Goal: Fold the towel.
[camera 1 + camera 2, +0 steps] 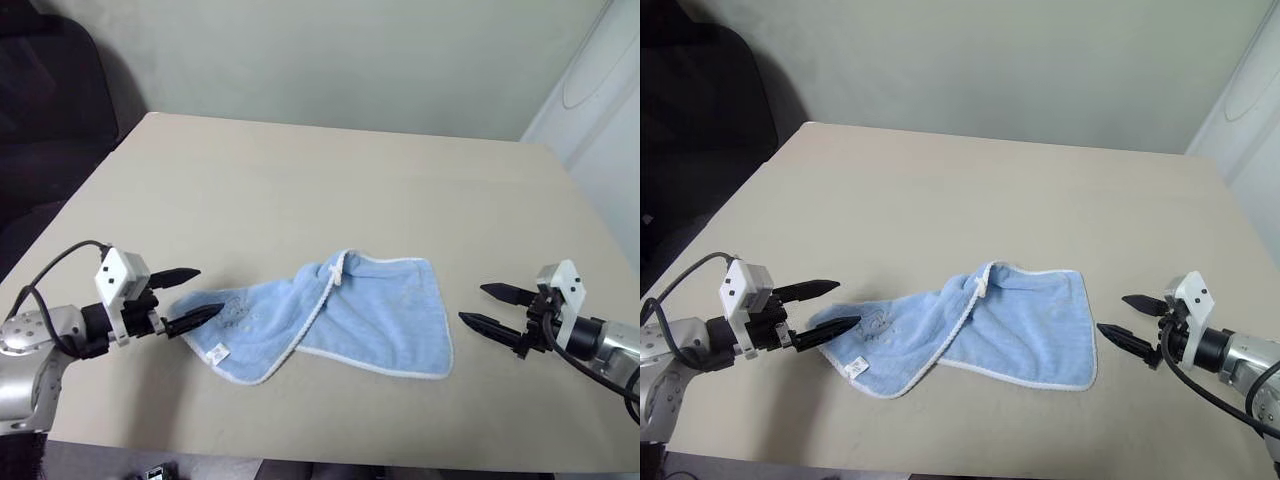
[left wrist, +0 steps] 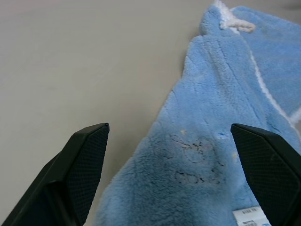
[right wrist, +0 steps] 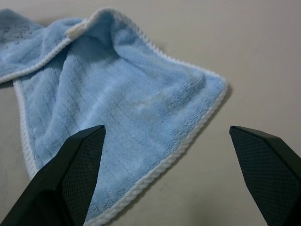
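Towel (image 1: 340,318) lies on the beige table (image 1: 300,190), near the front edge, approx centre. It's partly folded: left part lies diagonally over the right part, w/ white piped edging showing along the overlap. Small white tag (image 1: 214,354) at its near-left corner; faint dark motif (image 2: 195,160) just beyond the tag, on the left part. White loop (image 1: 340,270) at the far peak of the fold.

L gripper (image 1: 190,297) at the towel's left end, fingers apart; lower finger tip at or over the cloth edge, contact can't tell, upper finger off it. Holds nothing.

R gripper (image 1: 492,308) just right of the towel's right edge, not touching, fingers apart, empty, pointing left at it.

Far half of table bare; pale wall (image 1: 350,60) behind.
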Controlling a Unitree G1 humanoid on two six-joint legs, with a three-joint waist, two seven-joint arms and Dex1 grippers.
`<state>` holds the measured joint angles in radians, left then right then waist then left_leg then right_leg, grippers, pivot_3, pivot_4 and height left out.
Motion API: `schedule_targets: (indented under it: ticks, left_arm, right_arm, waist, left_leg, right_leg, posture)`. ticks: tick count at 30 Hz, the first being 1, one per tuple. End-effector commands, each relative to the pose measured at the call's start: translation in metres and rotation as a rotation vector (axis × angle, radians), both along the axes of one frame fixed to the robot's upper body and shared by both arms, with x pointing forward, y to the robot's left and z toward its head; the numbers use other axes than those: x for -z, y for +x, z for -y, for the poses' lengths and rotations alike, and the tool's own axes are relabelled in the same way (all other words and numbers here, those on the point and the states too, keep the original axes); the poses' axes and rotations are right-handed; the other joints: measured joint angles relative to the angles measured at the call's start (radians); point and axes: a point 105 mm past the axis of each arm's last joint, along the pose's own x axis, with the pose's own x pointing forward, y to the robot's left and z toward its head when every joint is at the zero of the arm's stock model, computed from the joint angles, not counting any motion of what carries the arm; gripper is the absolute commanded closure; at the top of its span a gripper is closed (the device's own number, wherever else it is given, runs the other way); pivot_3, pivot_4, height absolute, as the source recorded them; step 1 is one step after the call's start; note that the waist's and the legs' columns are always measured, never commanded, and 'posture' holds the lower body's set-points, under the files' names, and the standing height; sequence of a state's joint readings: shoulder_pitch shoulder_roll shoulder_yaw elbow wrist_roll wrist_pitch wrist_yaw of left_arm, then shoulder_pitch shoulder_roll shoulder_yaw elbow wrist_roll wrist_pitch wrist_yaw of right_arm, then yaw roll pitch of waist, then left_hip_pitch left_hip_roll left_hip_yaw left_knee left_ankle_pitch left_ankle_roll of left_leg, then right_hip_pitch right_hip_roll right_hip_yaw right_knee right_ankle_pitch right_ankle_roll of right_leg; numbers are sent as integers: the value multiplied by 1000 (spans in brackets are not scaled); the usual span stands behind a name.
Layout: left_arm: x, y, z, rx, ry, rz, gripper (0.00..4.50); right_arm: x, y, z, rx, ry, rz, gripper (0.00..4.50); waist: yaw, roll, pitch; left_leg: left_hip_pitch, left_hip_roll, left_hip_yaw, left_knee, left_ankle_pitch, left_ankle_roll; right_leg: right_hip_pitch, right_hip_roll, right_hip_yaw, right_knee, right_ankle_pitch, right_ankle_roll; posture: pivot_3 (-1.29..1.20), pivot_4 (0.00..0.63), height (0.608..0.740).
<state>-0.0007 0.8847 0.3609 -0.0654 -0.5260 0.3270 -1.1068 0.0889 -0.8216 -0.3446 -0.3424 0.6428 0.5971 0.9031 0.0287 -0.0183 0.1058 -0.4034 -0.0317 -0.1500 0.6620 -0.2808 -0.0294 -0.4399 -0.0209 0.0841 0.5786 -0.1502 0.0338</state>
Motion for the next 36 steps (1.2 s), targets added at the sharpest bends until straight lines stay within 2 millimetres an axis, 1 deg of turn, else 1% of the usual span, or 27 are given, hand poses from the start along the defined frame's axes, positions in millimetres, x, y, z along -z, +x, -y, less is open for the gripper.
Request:
schedule_targets:
  ticks: [1,5,9,14,19,22,24,29,32,36]
  left_arm:
    - [-12,0,0,1,8,48,0]
    - [-12,-1,0,1,5,49,0]
    - [-14,-2,1,0,6,55,0]
    - [-7,-5,2,-3,13,32,0]
    - [3,-9,8,4,-7,-2,0]
    - [0,-14,18,50,-8,1,0]
    - [0,-13,18,33,-20,-2,0]
    - [1,-28,23,56,-20,-48,0]
    - [2,-33,22,60,-8,-66,0]
    - [1,-30,19,48,17,-58,0]
  right_arm:
    - [-14,0,1,-14,-11,56,43]
    - [-16,1,-3,-7,1,71,43]
    - [-14,3,-4,-15,-5,68,43]
    - [-13,4,-5,-11,-5,70,43]
    - [-10,5,-4,22,0,67,43]
    - [-15,7,-6,14,8,70,43]
    - [-12,12,-5,21,0,68,43]
    - [-13,14,-10,26,11,79,43]
    - [-6,14,-11,43,14,59,43]
    - [-1,17,-16,42,18,55,43]
  waist:
    - [0,0,0]
    - [0,0,0]
    - [0,0,-1]
    - [0,0,-1]
    - [0,1,-1]
    - [0,1,-1]
    - [-1,1,-1]
    - [-3,1,-2]
    - [-2,1,-2]
    - [-2,2,-2]
  left_leg:
    - [0,0,0,0,0,0]
    - [0,0,0,0,0,0]
    - [0,0,0,0,0,0]
    - [0,0,0,0,0,0]
    - [0,0,0,0,0,0]
    - [0,0,0,0,0,0]
    - [0,0,0,0,0,0]
    - [0,0,0,0,0,0]
    - [1,0,0,-1,-1,0]
    - [1,0,0,-1,-1,0]
  right_leg:
    - [0,0,0,0,0,0]
    - [0,0,0,0,0,-1]
    - [0,0,0,0,3,-5]
    - [0,0,0,0,3,-5]
    - [0,0,0,0,2,-4]
    - [-1,0,0,0,3,-4]
    - [-1,0,0,0,3,-4]
    - [-1,0,0,0,3,-4]
    - [-1,0,0,1,3,-5]
    - [-1,0,0,1,3,-4]
  posture:
    - [0,150,740]
    - [0,150,740]
    - [0,150,740]
    - [0,150,740]
    - [0,150,740]
    - [0,150,740]
    - [0,150,740]
    - [0,150,740]
    - [0,150,740]
    - [0,150,740]
